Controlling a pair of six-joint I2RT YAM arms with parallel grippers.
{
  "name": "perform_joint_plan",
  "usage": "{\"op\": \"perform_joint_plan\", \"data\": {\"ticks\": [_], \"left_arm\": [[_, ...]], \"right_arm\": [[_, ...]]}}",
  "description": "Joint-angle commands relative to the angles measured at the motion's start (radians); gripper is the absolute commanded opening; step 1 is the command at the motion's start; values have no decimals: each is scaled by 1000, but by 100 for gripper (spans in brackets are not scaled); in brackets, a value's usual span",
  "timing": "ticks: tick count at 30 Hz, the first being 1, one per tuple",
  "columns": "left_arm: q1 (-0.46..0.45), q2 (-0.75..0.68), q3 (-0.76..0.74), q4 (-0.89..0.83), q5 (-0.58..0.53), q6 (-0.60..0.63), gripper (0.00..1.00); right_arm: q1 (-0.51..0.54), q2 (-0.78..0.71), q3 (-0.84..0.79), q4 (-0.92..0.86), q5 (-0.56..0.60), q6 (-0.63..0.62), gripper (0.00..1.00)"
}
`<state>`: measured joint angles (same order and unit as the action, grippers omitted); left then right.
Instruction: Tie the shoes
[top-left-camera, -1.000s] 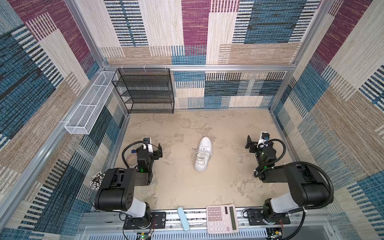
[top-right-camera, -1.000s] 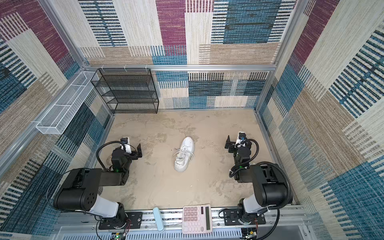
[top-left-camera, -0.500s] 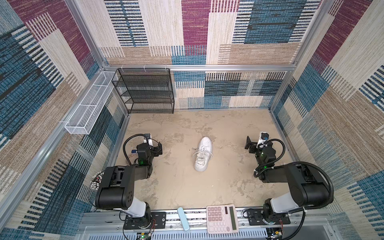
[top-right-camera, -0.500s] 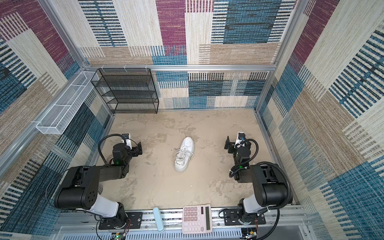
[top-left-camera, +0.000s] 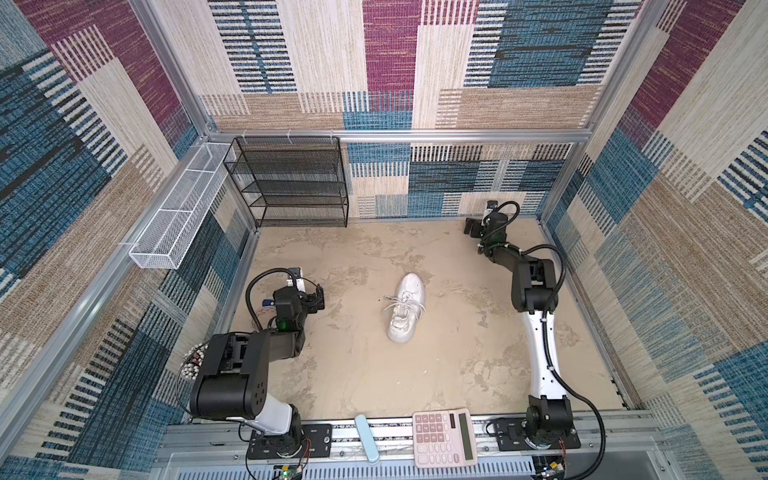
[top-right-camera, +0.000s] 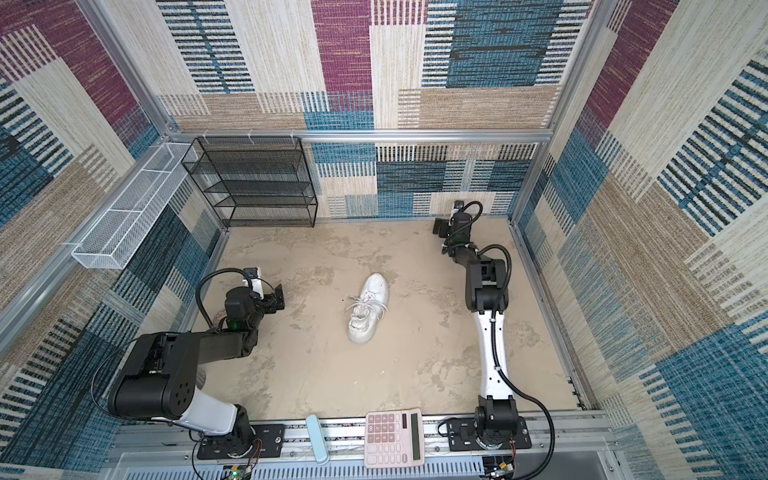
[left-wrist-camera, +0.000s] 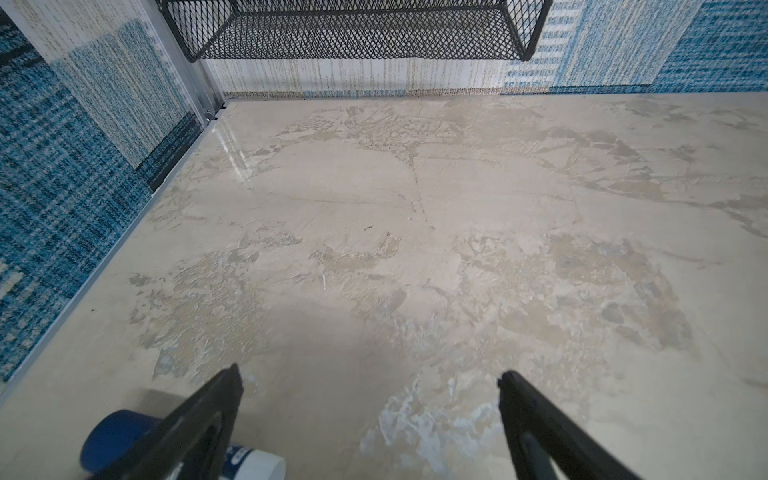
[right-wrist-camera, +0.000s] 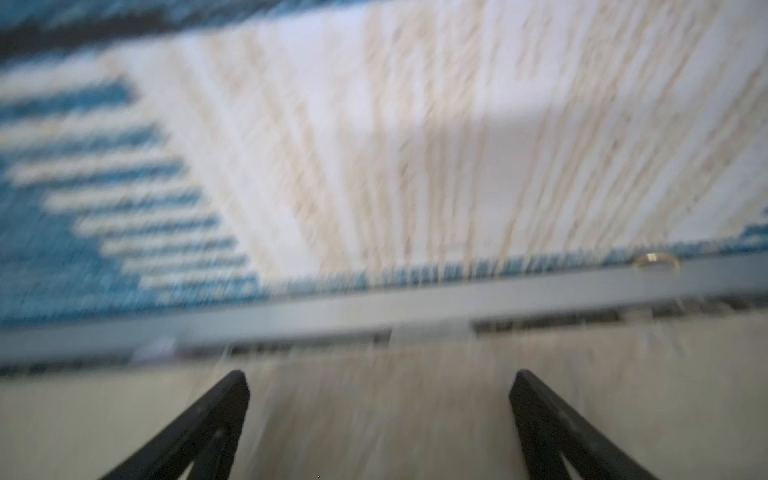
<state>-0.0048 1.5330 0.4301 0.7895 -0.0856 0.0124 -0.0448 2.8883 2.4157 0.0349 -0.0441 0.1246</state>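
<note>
Walls: patchwork fabric in blue, maroon, tan and cream encloses me on three sides.
Table: mottled beige top, seen in both top views.
Black mesh shelf rack: hangs on the back wall, at the far left corner.
White wire basket: hangs along the left wall, just beside the rack.
My right arm: stretched far out toward the back right corner.
My left arm: folded low by the left wall.
White sneaker: rests on its sole near the table's middle, toe toward the back wall, between my two arms and well apart from both.
Pink calculator: lies on the front rail, nearer my right base.
Pale blue case: lies on the same rail, just left of the calculator.
My right gripper: fingers spread wide and empty near the foot of the back wall; my wrist view of it is blurred.
My left gripper: fingers released wide, nothing between them, left of the sneaker.
Blue-capped white container: lies on the table, partly behind one of my left fingers.
Laces: thin, white, splayed loose to both sides of the sneaker.
</note>
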Motion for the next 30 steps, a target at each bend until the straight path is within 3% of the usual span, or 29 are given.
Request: {"op": "perform_joint_plan", "data": {"ticks": [1, 2, 4, 6, 8, 11, 14, 17, 18, 20, 22, 24, 26, 28, 29, 30], "left_arm": [[2, 0, 4, -1, 58, 24, 99], [2, 1, 4, 6, 59, 24, 99], [3, 0, 6, -2, 59, 24, 99], [3, 1, 5, -2, 60, 24, 99], [3, 1, 4, 1, 60, 24, 99], [3, 2, 6, -1, 60, 24, 99], [3, 2, 6, 0, 60, 24, 99], [3, 2, 6, 1, 61, 24, 99], [3, 0, 6, 0, 61, 23, 99], [3, 1, 6, 1, 61, 23, 99], [3, 1, 6, 0, 61, 24, 99], [3, 2, 6, -1, 62, 23, 99], [3, 1, 6, -2, 62, 23, 99], [4, 2, 7, -2, 62, 24, 99], [4, 1, 7, -3, 61, 22, 99], [5, 3, 7, -1, 63, 23, 99]], "right_arm": [[-35, 160, 420, -1266, -146, 282, 100], [-43, 114, 311, -1221, -176, 289, 100], [-78, -56, -57, -1026, -277, 307, 100], [-105, -166, -283, -875, -304, 385, 100], [-116, -199, -341, -836, -269, 496, 100], [-96, -149, -239, -912, -266, 336, 100], [6, -180, -250, -889, -27, 252, 100], [34, -278, -360, -836, 174, 324, 100], [42, -360, -466, -771, 243, 337, 100], [62, -592, -738, -505, 341, 296, 100], [79, -867, -1064, -203, 513, 321, 100], [85, -1183, -1451, 194, 633, 324, 100], [83, -1451, -1846, 662, 647, 295, 100], [67, -1556, -2169, 1201, 532, 182, 100], [62, -1568, -2224, 1273, 492, 136, 100], [57, -1577, -2197, 1171, 441, 100, 100]]}}
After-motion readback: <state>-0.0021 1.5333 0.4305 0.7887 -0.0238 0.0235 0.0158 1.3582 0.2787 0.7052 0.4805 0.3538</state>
